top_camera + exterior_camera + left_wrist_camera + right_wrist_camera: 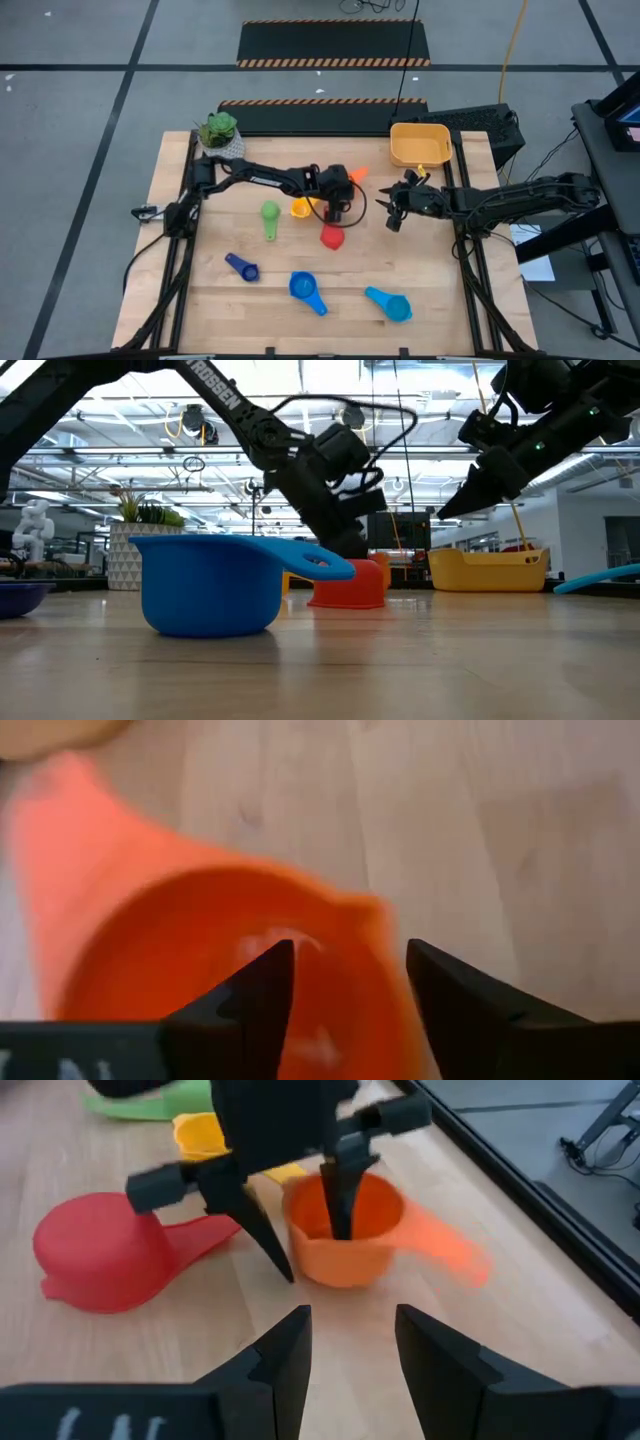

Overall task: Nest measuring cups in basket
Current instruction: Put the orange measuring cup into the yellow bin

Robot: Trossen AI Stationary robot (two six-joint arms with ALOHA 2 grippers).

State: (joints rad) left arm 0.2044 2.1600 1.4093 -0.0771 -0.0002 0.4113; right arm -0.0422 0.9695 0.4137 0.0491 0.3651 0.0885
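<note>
The orange cup stands upright on the table at mid-table, and its handle points toward the far right. My left gripper is open above it, with the bowl wall between its fingers. My right gripper is open and hovers just right of the cup, touching nothing. Yellow, green and red cups sit close to the left gripper. Dark blue, blue and light blue cups lie nearer the near edge. The yellow-orange basket sits at the far right corner. My left gripper comes from above, pointing down, with one finger inside the orange cup's bowl and the other finger outside its wall. I cannot tell whether either finger touches the wall. The cup rests with its base on the table.
A white pot with a green plant stands at the far left corner. The red cup lies upside down beside the orange one. There is bare wood between the right gripper and the basket.
</note>
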